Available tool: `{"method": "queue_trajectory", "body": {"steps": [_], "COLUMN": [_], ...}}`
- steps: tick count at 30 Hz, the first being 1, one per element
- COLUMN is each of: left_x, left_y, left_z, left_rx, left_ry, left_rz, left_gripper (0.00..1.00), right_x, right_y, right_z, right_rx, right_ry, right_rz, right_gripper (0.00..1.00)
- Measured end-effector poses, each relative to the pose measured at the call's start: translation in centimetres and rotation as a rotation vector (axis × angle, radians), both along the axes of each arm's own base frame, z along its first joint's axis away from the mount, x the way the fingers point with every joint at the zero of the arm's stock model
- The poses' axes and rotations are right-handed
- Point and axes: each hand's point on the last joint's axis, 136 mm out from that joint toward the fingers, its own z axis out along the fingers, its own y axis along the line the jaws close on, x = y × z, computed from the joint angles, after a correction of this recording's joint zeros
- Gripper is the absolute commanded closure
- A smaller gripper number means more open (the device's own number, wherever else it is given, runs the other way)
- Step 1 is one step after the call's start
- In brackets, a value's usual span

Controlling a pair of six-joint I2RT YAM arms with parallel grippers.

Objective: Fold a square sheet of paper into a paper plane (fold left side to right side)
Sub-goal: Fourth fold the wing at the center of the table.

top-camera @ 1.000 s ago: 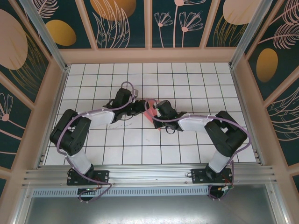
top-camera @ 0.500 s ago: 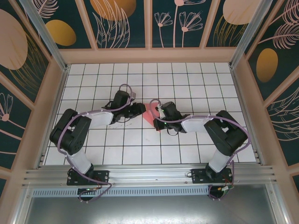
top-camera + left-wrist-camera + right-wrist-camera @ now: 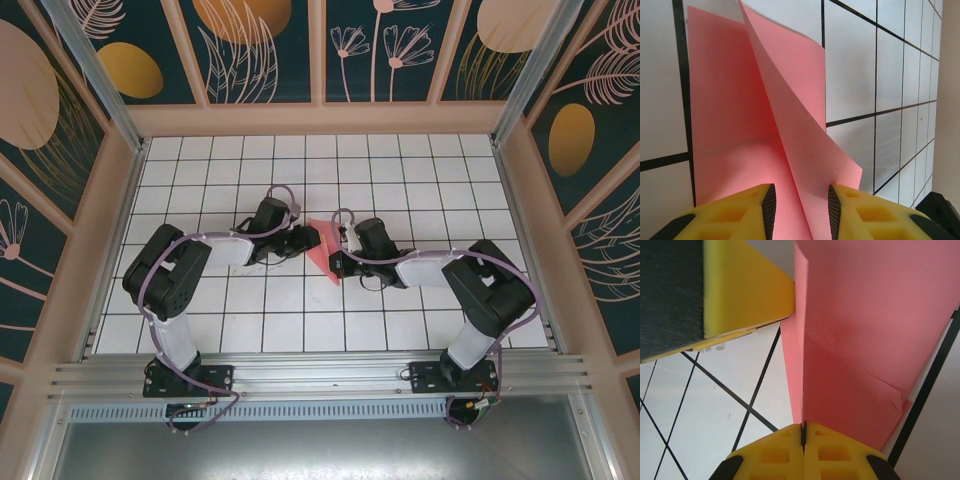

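Around the paper (image 3: 318, 250), both arms inward.

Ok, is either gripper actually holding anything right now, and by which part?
The right gripper is shut on the pink paper, pinching it at a crease. The left gripper stands open, with paper rising between its fingers.

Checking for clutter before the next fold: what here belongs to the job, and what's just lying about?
Job: pink paper, pinched by right gripper; left gripper, jaws apart astride a raised flap.
Not the job: tiled table; patterned walls.
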Motion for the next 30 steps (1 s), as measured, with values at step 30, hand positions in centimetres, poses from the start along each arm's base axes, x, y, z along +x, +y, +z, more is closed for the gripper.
{"method": "queue_trajectory", "body": {"steps": [30], "left_x": [0.7], "left_y": [-0.9], "left_z": [-1.7], "left_rx": [0.019], "left_ry": [0.037], "left_rz": [0.004], "left_gripper": [0.58], "right_x": [0.1], "right_y": [0.1], "right_z": [-0.1], "right_rx": [0.049], "right_ry": [0.037], "right_rz": [-0.001], "right_gripper": [0.88]}}
